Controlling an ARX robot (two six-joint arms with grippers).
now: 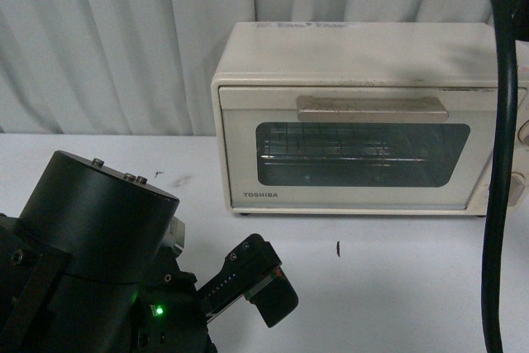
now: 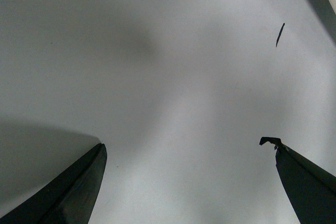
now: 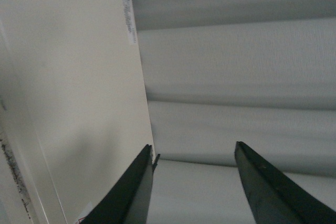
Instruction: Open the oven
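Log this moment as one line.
oven: door shut | handle: untouched | left hand: open, empty, over table | right hand: open, empty, near oven

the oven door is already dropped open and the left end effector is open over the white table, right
Not quite. The front view shows the oven door shut, with its bar handle up against the front of the oven, not dropped open. The rest holds: the left end effector is open over the white table, as the left wrist view shows.
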